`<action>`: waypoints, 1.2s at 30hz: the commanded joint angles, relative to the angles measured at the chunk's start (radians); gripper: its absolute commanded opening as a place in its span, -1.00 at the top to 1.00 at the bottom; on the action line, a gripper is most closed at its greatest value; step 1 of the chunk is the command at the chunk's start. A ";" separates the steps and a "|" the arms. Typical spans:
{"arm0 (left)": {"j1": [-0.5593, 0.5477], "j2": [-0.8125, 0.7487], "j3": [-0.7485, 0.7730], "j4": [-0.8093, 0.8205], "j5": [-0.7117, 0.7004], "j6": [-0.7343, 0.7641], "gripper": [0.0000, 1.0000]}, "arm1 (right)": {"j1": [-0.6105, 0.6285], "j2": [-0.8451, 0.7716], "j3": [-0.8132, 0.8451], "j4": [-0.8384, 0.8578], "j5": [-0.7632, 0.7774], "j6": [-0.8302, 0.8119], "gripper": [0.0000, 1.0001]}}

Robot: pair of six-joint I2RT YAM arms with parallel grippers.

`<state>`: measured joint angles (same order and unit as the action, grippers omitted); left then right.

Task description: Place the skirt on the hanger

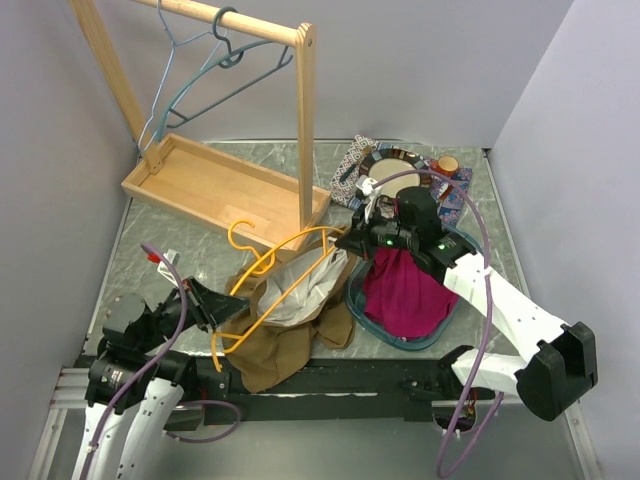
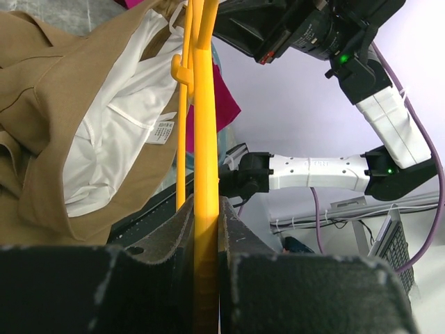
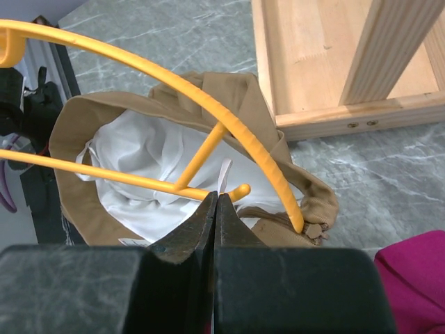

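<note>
Two arms share one job. From above, the tan skirt (image 1: 275, 350) lies crumpled on the table (image 1: 185, 250) before the wooden rack (image 1: 305, 120), with the yellow hanger (image 1: 268, 262) across its open waist. Left wrist: the left gripper (image 2: 206, 209) clamps the hanger's wire, steadying it for dressing. Right wrist: the right gripper (image 3: 215, 202) is fully closed at the waistband, perhaps pinching a lining ribbon; that is unclear.

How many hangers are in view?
3. A yellow plastic hanger, held in the left gripper, over the brown skirt; a light-blue hanger and a dark teal hanger on the wooden rail. Overlap may hide more.
</note>
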<state>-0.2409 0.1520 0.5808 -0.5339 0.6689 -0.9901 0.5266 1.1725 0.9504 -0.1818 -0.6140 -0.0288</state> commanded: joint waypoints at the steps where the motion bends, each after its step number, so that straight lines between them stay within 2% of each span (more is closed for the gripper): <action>1: -0.001 -0.003 0.004 0.058 0.011 -0.001 0.98 | 0.010 -0.019 0.053 0.024 -0.036 -0.026 1.00; 4: -0.001 -0.002 -0.002 0.086 0.003 -0.005 0.98 | 0.016 -0.017 0.054 -0.008 -0.085 -0.069 1.00; 8: -0.001 0.003 -0.012 0.144 -0.012 -0.015 0.98 | 0.021 -0.014 0.074 -0.142 -0.225 -0.261 1.00; 11: -0.001 0.000 -0.025 0.199 -0.003 -0.019 0.98 | 0.021 -0.030 0.076 -0.197 -0.239 -0.322 0.99; 14: -0.001 -0.006 -0.036 0.224 0.012 0.017 0.98 | 0.021 -0.059 0.099 -0.255 -0.196 -0.383 0.60; 15: -0.001 -0.015 -0.038 0.224 0.014 0.045 0.98 | 0.016 -0.074 0.117 -0.325 -0.187 -0.419 0.30; 17: -0.001 -0.031 -0.048 0.229 0.014 0.080 0.98 | 0.000 -0.089 0.183 -0.395 -0.156 -0.500 0.02; 18: -0.001 -0.041 -0.053 0.236 0.017 0.087 0.98 | -0.008 -0.105 0.207 -0.471 -0.153 -0.532 -0.23; 19: -0.001 -0.046 -0.065 0.258 0.030 0.094 0.98 | -0.013 -0.112 0.234 -0.502 -0.138 -0.560 -0.32; 20: -0.001 -0.048 -0.070 0.267 0.037 0.108 0.99 | -0.016 -0.117 0.282 -0.533 -0.130 -0.613 -0.49; 21: -0.001 -0.045 -0.078 0.278 0.046 0.116 0.98 | -0.016 -0.122 0.313 -0.601 -0.128 -0.644 -0.55; 25: -0.001 0.006 -0.084 0.336 0.131 0.166 0.98 | -0.014 -0.083 0.499 -0.755 -0.159 -0.820 -0.69; 27: -0.001 0.063 -0.073 0.365 0.159 0.206 0.99 | -0.014 -0.041 0.548 -0.798 -0.211 -0.852 -0.73; 32: -0.001 0.214 -0.004 0.417 0.259 0.313 0.98 | 0.001 0.084 0.657 -0.827 -0.348 -0.830 -0.75; 36: -0.003 0.319 0.054 0.428 0.314 0.376 0.98 | 0.061 0.145 0.691 -0.826 -0.336 -0.798 -0.76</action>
<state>-0.2417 0.3985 0.5400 -0.2104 0.8787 -0.7197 0.5388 1.2480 1.6073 -0.9592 -0.9085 -0.8318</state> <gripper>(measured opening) 0.156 0.879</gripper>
